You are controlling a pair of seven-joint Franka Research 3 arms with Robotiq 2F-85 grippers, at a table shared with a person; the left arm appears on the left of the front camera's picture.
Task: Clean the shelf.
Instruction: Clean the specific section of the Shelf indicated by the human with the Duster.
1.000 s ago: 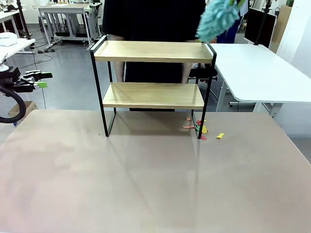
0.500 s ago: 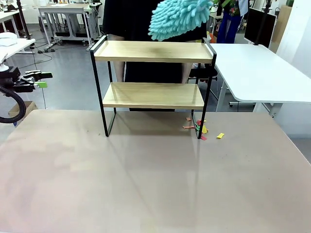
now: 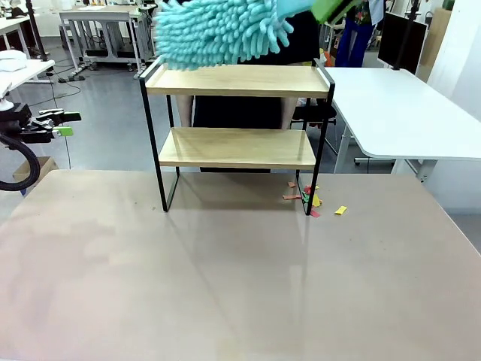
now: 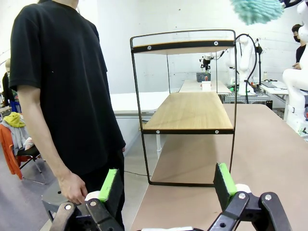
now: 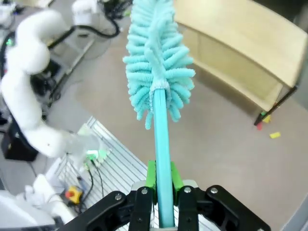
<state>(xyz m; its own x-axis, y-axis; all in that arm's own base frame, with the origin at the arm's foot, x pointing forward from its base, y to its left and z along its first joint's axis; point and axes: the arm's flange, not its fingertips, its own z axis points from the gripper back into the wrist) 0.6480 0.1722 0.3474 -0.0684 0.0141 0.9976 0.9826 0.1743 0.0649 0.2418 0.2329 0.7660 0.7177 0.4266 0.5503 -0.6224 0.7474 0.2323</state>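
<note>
Front view: the shelf [image 3: 237,120] stands upright toward the far side of the bench [image 3: 225,286], 2 light wooden boards in a thin black frame, a person in black close behind it; both boards look bare, nothing stored on either tier; a few coloured paper scraps [image 3: 310,198] lie on the bench at the foot of the rack's right legs; a fluffy turquoise duster [image 3: 222,30] hangs over the left half of the top board, just above it, contact not certain; judged light and rather tippy, rigid, so sweeping pressure should be gentle and mostly downward; if it must be steadied, the black end rail or an upright is the place to take it, not the smooth board. Left wrist view: the left claw [image 4: 168,185] is wide open with nothing between its green pads, held well off the left end of the shelf [image 4: 187,108], looking along both tiers; again bare boards; the person's hand [image 4: 72,187] hangs near. Right wrist view: the right claw [image 5: 162,185] is clamped tight on the duster's [image 5: 159,67] turquoise handle, the soft head pointing away toward the shelf [image 5: 240,45]; head judged soft and yielding, handle stiff and smooth, possibly slippery.
</note>
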